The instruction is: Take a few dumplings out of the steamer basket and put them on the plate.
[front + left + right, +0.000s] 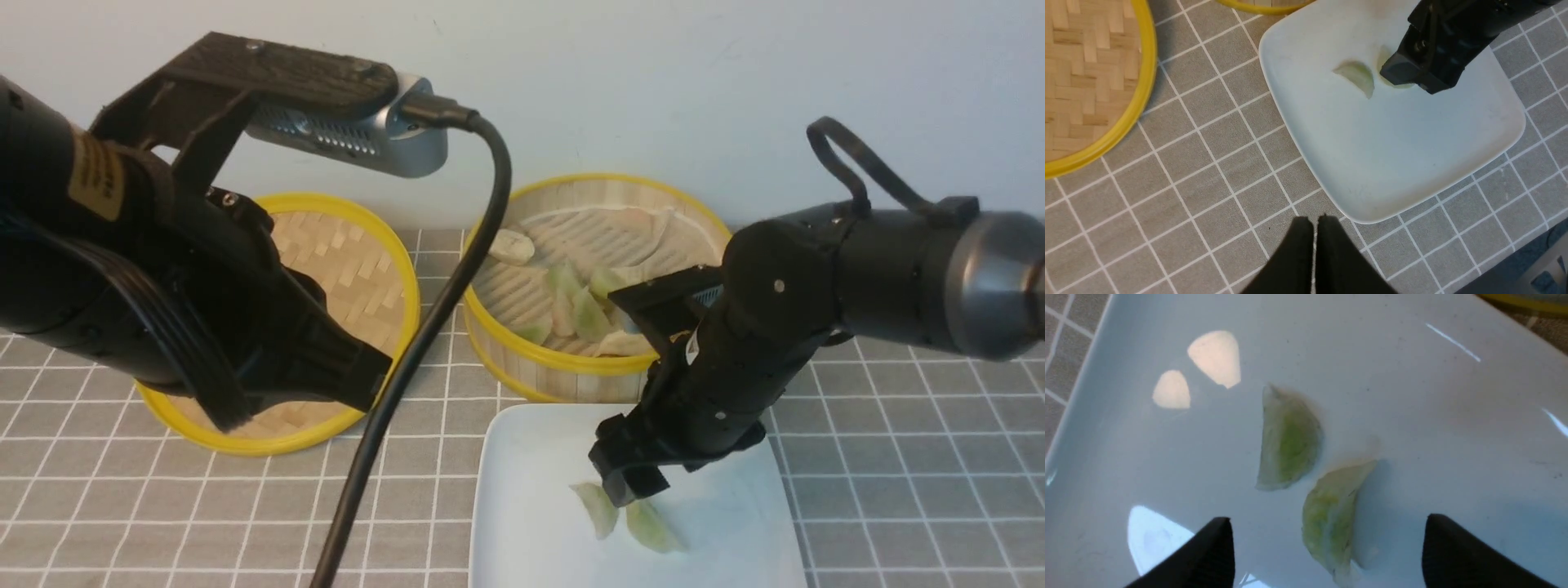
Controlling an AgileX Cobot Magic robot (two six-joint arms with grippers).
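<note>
Two pale green dumplings [598, 508] [651, 527] lie side by side on the white square plate [522, 523]. My right gripper [633, 483] is open just above them, its jaws wide apart; one dumpling [1329, 516] lies on the plate between the jaws, untouched, and the other [1289, 440] just beyond. The steamer basket [571, 367] behind the plate holds several more green and cream dumplings [584, 314]. My left gripper [1315, 222] is shut and empty, held high over the tablecloth near the plate's corner [1367, 212].
The flat woven yellow-rimmed lid [351, 261] lies left of the basket, partly hidden by my left arm. A black cable [441, 310] hangs from the left wrist camera across the cloth. The grey checked tablecloth [898, 457] covers the table.
</note>
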